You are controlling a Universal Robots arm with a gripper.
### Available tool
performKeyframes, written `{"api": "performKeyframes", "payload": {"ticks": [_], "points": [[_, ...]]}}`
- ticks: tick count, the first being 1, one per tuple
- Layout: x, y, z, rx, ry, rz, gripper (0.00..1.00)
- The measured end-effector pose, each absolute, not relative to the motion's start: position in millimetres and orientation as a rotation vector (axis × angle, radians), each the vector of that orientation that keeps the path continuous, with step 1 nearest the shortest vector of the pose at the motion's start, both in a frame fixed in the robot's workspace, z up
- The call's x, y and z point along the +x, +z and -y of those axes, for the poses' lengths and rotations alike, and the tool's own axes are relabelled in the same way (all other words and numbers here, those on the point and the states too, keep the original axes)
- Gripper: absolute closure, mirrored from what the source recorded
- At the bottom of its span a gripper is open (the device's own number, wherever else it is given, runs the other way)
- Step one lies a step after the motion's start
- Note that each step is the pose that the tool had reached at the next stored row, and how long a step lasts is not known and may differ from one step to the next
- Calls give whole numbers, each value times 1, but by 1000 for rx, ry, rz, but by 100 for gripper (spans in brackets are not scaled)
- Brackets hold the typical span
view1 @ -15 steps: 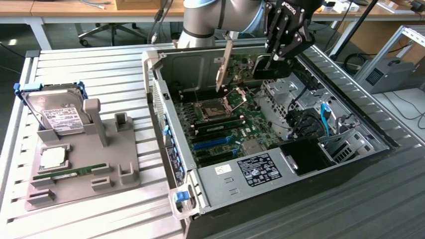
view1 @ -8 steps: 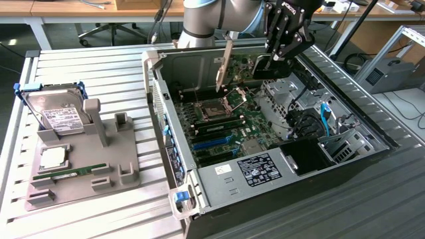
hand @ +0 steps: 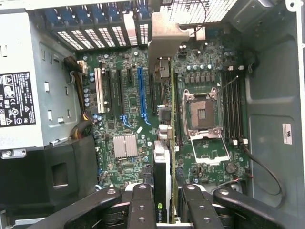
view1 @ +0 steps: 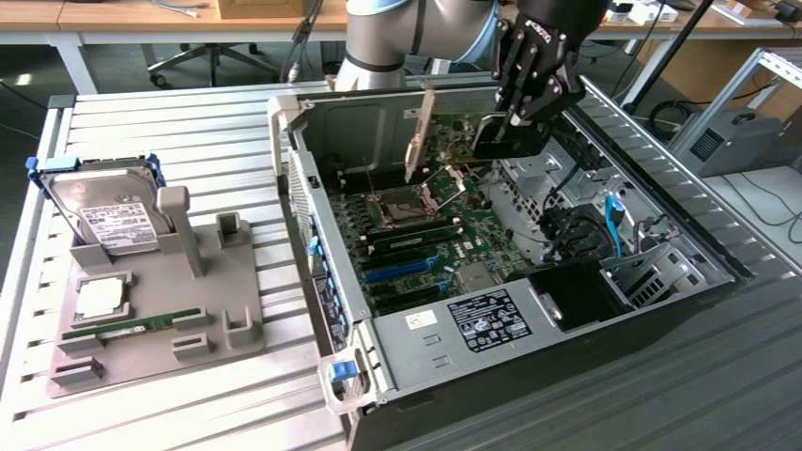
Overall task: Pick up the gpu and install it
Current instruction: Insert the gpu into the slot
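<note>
The black-fingered claw [hand: 167, 206] is clenched on the gpu [hand: 161, 164], a thin flat dark card held on edge between its pads; the card hangs above the green motherboard [hand: 119, 119] inside the open grey steel computer case [view1: 389, 362], not seated. Its grey metal bracket [hand: 164, 43] faces the slotted case wall on the exterior view's left. It hangs between the long blue slot [hand: 141, 95] and the open silver processor socket [hand: 202, 114]. Doing this well, I judge, means holding the card plumb; lining its lower edge along one slot before pressing; matching bracket to wall opening; staying clear of the socket's raised plate. The case lies on the slatted metal desk [view1: 188, 122].
</note>
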State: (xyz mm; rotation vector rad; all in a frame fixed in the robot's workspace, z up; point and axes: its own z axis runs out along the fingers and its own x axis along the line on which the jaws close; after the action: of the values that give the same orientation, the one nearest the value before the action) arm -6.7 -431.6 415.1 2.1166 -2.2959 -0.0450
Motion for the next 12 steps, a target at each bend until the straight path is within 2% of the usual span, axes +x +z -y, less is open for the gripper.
{"api": "performKeyframes", "payload": {"ticks": [12], "points": [[-8,404,432,2123,-39,2298,73]]}}
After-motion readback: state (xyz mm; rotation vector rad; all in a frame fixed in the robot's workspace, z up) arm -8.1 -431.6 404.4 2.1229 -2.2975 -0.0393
